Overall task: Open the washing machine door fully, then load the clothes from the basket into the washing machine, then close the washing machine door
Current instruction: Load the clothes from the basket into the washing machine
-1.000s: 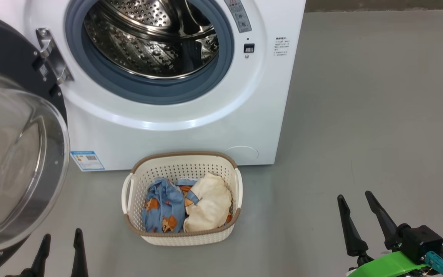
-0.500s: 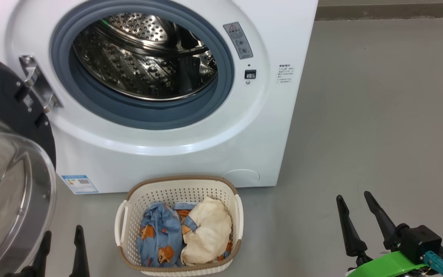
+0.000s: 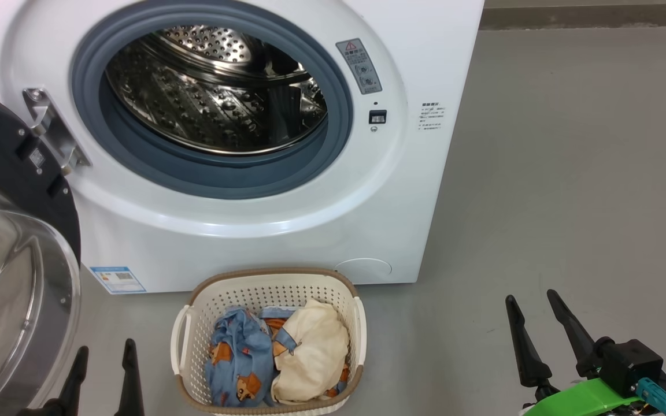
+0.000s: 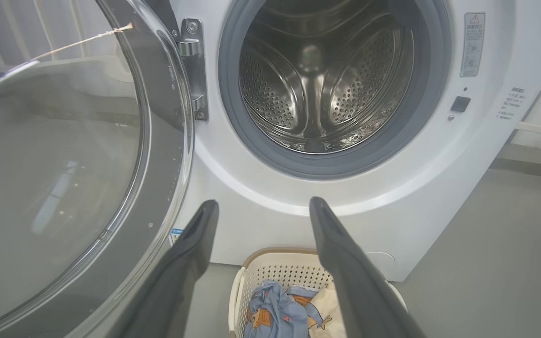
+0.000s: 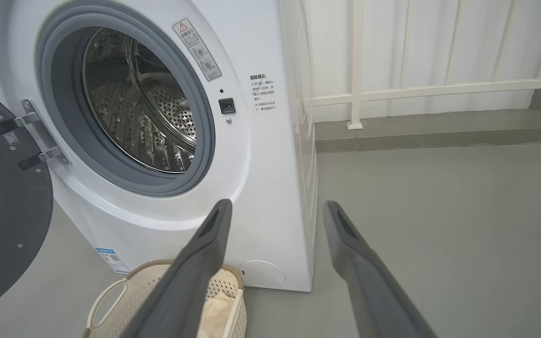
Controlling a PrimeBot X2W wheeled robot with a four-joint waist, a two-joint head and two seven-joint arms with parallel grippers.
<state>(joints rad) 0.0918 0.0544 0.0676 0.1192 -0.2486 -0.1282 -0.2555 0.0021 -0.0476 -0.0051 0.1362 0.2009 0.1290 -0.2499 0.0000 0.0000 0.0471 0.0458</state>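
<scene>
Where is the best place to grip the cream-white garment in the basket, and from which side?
Probably its raised top fold, from straight above: the cream-white garment lies heaped on the right of the basket, whose walls block the sides.

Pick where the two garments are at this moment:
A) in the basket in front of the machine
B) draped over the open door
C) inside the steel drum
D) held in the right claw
A: the blue printed garment and the cream one lie side by side in the basket, which stands in front of the washing machine; its drum holds no cloth.
</scene>
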